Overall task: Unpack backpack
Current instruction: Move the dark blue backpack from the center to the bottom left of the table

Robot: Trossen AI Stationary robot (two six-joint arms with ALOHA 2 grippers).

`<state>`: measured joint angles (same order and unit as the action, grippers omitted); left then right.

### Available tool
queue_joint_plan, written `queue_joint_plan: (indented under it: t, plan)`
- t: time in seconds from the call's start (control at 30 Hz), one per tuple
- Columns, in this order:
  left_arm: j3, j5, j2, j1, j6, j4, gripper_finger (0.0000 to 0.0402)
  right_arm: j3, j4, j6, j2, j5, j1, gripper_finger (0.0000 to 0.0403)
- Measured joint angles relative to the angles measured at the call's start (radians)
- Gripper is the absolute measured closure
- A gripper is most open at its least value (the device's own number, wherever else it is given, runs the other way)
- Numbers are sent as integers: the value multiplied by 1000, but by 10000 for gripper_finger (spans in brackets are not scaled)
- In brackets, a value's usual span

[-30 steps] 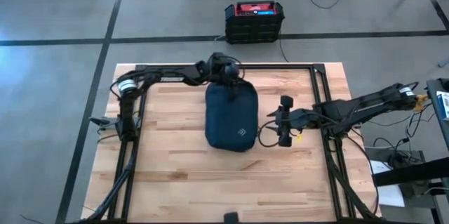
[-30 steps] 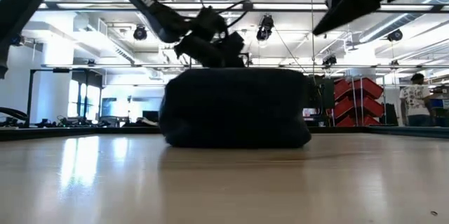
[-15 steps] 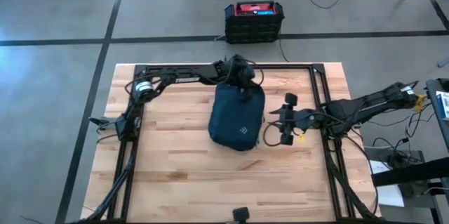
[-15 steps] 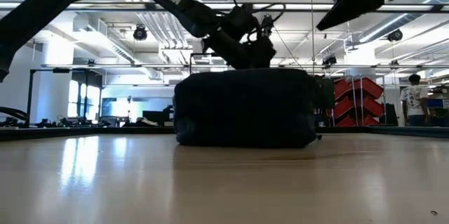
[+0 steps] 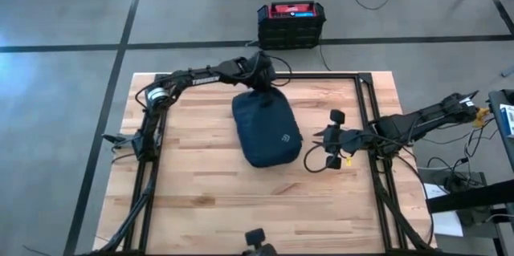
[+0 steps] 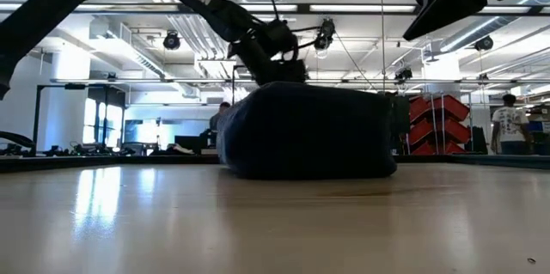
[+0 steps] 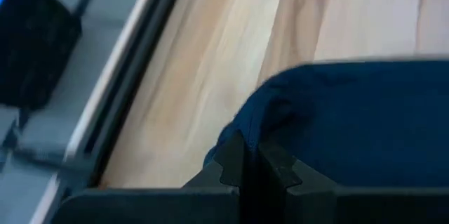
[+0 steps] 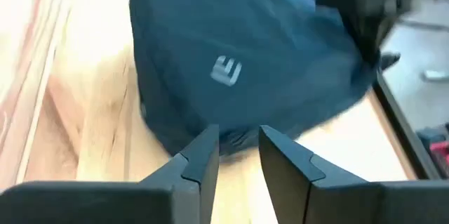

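The dark navy backpack lies on the wooden table, slanted, its white logo facing up. My left gripper is at the backpack's far end, shut on its fabric. My right gripper hovers open off the backpack's right side, level with its near end. In the right wrist view the backpack lies ahead of the right gripper, with nothing between the fingers. The low view shows the backpack as a dark mound with its underside on the table. My left gripper pinches a bit of the navy fabric at the backpack's far end between its two fingers. The fingers come slanting down from the table's far left. The rest of the backpack lies on the table below and ahead of them.
A black crate with a red top stands on the floor beyond the far edge. Black frame rails run along the table's sides. Bare wood lies left of the backpack. A person stands far back in the room.
My left gripper has swung toward the table's right edge, then back left and toward the far edge, keeping hold of the backpack's far end. The backpack has turned with it: its far end now points far left, its near end has swung right.
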<state>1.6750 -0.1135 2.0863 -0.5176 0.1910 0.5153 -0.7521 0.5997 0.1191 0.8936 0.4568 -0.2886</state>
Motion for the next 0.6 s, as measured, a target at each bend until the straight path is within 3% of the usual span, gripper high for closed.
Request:
queue_joint_plan:
  t: [0.23,0.33,0.47,0.6]
  plan:
    - [-306,1,-215,-12,-26,-46,401,5,42,56,-2,-1,-2,356]
    - [-498,62,-397,-18,-94,-78,401,10,42,57,-2,-2,-2,366]
    - [-763,221,-685,-5,-271,-95,401,19,25,52,-2,13,-2,375]
    - [-999,236,-960,118,-437,-99,401,37,-61,12,-1,17,-1,379]
